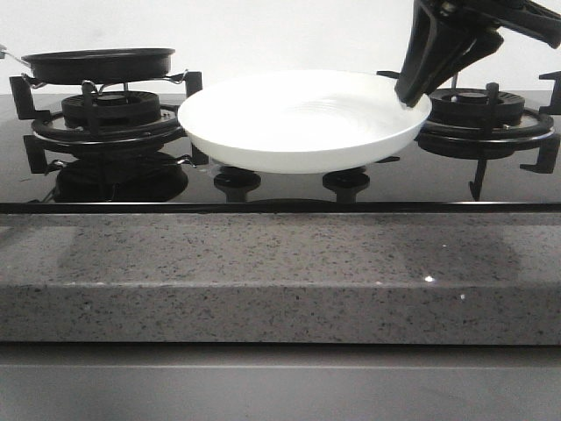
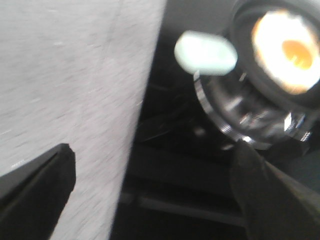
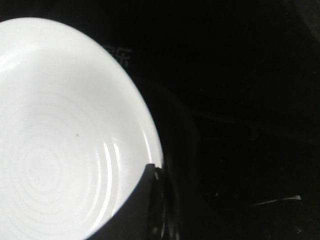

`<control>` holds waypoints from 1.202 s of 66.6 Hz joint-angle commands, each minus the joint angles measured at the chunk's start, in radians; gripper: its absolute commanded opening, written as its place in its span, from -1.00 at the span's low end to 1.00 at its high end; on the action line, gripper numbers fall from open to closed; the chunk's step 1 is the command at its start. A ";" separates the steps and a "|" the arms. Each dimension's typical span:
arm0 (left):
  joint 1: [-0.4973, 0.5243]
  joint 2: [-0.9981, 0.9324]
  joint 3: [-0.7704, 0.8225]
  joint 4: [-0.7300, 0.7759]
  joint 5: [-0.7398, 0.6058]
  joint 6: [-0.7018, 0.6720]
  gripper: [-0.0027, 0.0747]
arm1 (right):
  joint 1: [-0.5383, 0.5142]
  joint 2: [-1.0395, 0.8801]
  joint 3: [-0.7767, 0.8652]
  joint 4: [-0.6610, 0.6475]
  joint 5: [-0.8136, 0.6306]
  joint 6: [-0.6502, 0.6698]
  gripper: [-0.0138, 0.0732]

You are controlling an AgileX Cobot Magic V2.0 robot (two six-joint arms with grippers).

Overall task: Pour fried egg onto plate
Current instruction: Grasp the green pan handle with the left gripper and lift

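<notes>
Grey stone counter point(image 1: 263, 272) in front. Plate point(image 1: 302, 118) mid-hob, right gripper point(image 1: 410, 95) pinching its right rim. Fried egg point(image 2: 287, 47) in black pan point(image 1: 98, 63) on far-left burner. Left gripper point(image 2: 155, 192) wide open, empty.

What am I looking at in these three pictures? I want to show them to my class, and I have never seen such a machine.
This is a two-armed robot at a gas hob. The front picture looks forward over a grey stone counter. A black pan sits on the left burner. The right gripper holds a white plate by its rim, raised above the hob. The other two pictures come from cameras on the wrists. The right wrist view looks into the plate, which is bare. The blurred left wrist view shows the left gripper open over the counter edge, with the fried egg in the pan.
</notes>
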 commanded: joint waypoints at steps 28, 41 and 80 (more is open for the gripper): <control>0.052 0.348 -0.300 -0.492 0.147 0.085 0.67 | 0.003 -0.046 -0.024 0.011 -0.039 -0.006 -0.94; 0.052 0.443 -0.330 -0.651 0.224 0.123 0.67 | 0.003 -0.046 -0.024 0.011 -0.039 -0.006 -0.94; 0.054 0.559 -0.330 -0.880 0.424 0.185 0.67 | 0.003 -0.046 -0.024 0.011 -0.039 -0.006 -0.94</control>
